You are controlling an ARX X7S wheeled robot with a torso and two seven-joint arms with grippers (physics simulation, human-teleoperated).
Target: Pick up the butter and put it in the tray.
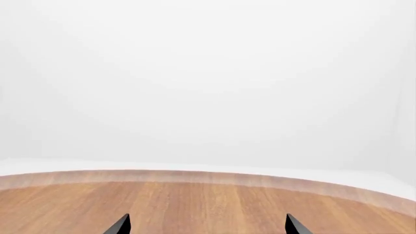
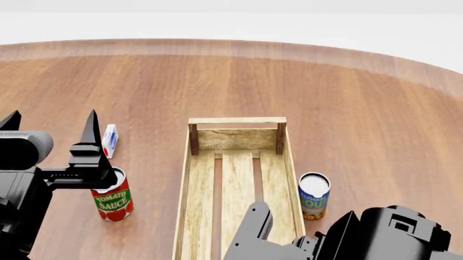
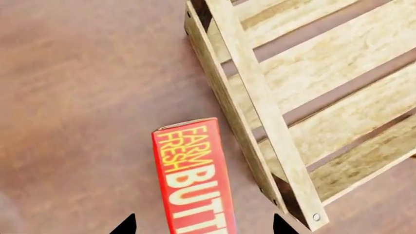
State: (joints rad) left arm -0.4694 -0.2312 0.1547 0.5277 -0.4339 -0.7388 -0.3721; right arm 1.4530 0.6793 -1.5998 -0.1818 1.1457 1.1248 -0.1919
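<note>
Matte black arms, pointed fingertips

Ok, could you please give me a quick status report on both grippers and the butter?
Left gripper open, empty, raised above the tomato sauce can. Right gripper open, over the butter, not yet gripping. Butter on the table beside the tray, outside it.

You see the butter only in the right wrist view, its lettering cut off at the picture's edge. In your head view the right arm hides the near end of the tray, and the left gripper overlaps the tomato sauce can.
</note>
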